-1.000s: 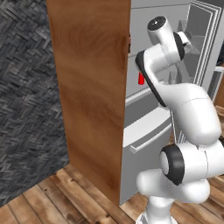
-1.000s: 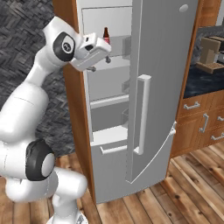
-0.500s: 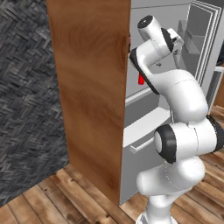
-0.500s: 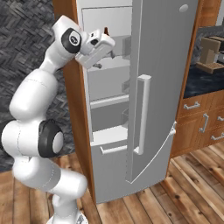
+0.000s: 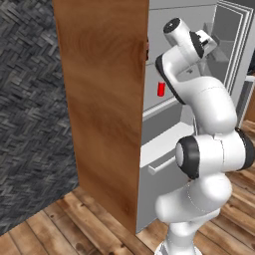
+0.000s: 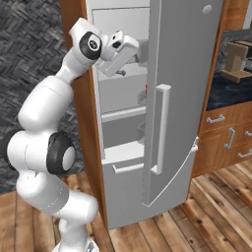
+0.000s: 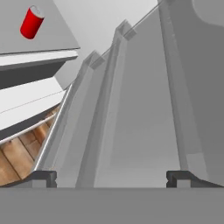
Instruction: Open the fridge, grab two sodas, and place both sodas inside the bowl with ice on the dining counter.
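The gripper [image 7: 112, 177] was wide open and held nothing, its tips well apart and pointing at the inside of the open fridge [image 6: 182, 98] door. The red can [image 7: 32, 22] sat on a white shelf [image 7: 17, 39], far from the tips.

The fridge [image 6: 177, 98] door stands ajar, its inner face close beside the gripper [image 7: 111, 177], which has its jaws spread wide with nothing between them. The wood side panel [image 5: 102, 99] walls off the other side. The shelf around the red can [image 7: 32, 22] is bare.
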Robot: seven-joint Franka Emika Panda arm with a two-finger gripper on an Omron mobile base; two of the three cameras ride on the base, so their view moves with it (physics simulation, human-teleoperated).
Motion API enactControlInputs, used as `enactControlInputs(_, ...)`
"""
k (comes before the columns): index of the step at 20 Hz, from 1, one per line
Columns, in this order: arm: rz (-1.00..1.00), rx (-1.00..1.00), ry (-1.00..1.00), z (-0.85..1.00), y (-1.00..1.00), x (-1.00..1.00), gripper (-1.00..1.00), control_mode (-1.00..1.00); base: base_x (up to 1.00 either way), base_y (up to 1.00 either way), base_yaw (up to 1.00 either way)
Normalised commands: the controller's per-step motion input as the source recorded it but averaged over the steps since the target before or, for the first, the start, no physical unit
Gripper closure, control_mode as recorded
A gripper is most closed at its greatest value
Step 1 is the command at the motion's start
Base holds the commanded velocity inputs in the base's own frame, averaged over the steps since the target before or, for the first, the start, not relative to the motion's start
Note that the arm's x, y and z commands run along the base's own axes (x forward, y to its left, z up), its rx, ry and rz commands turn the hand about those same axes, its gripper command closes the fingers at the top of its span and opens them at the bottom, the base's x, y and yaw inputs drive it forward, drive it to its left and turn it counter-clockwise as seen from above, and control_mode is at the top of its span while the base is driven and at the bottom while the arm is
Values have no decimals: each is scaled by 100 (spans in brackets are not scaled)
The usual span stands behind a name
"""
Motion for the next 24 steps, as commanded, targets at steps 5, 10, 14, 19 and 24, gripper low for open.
enactControlInputs(5, 4, -2, -1, -4, -64, 0, -100, -100, 0, 0, 0)
enactControlInputs(10, 3, 0, 0, 0, -72, -5, -100, -100, 0, 0, 0)
enactControlInputs(14, 3, 0, 0, 0, -79, -13, -100, -100, 0, 0, 0)
enactControlInputs(19, 4, 0, 0, 0, -83, -5, -100, -100, 0, 0, 0)
enactControlInputs(24, 6, 0, 0, 0, -94, 2, -100, -100, 0, 0, 0)
